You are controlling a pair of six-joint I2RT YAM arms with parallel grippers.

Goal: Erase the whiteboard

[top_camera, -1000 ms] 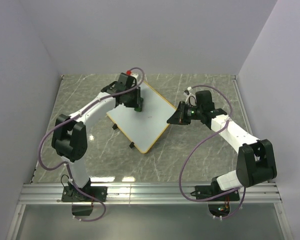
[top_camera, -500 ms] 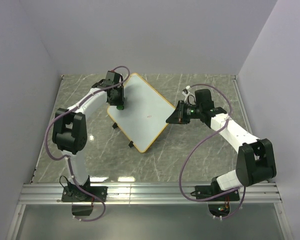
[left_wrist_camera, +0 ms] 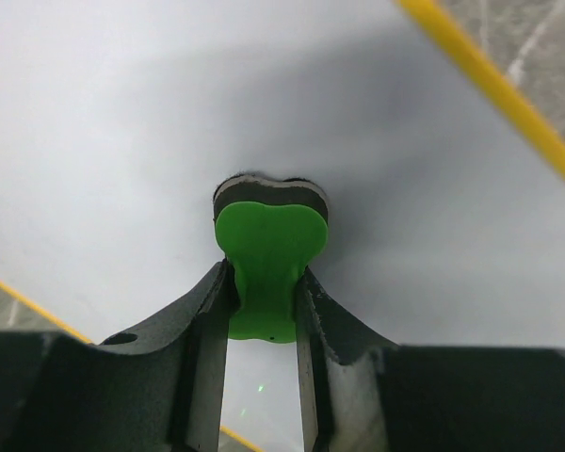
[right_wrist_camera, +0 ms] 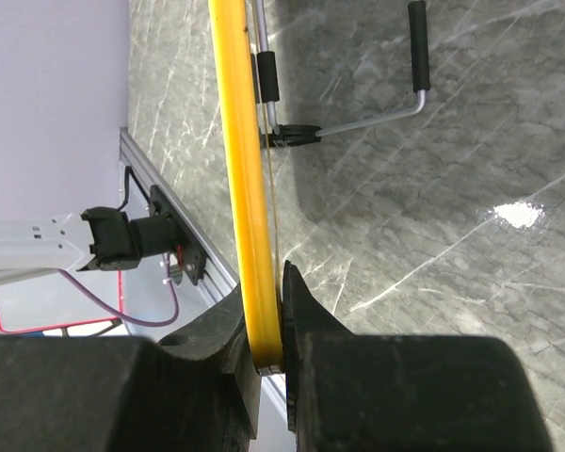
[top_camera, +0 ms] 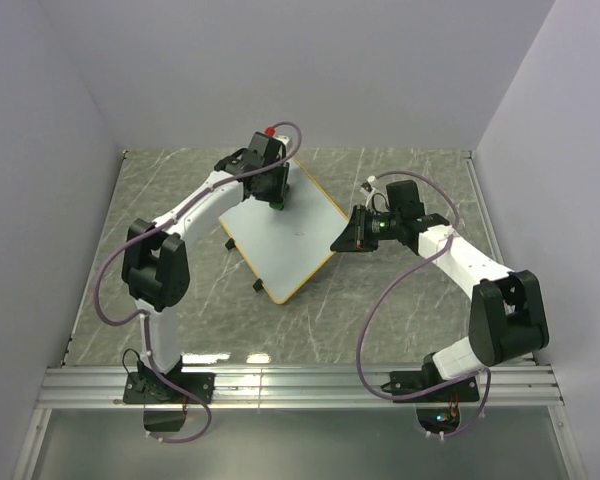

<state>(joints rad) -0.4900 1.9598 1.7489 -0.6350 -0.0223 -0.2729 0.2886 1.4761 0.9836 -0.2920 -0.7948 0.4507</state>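
Looks like this one's pretty far along, going by what's visible. The whiteboard (top_camera: 280, 250) is held up diagonally above the marble table (top_camera: 410, 310) between the two arms, with its two black clips (top_camera: 230, 243) on the long edge facing the left arm. The right gripper (top_camera: 345, 240) is clamped onto the board's orange-yellow frame (right_wrist_camera: 237, 141) at the right-hand edge. In the right wrist view the frame sits squeezed between the two fingers, so that arm is just holding the board in place. The left gripper (left_wrist_camera: 264, 280) is closed around the green eraser (left_wrist_camera: 268, 250), with the dark felt side pressed flat against the white surface up near the far corner of the board. As for the writing — I honestly can't find any. The patch around the eraser in the left wrist view is plain white, and from overhead the board reads as clean too. The one exception is maybe a tiny speck near the middle, but it's too small to say whether it's ink. So my guess is the bulk of the wiping is done, and what's left is a last pass over that middle spot if it really is a mark — then lifting the eraser off and letting go of the frame.
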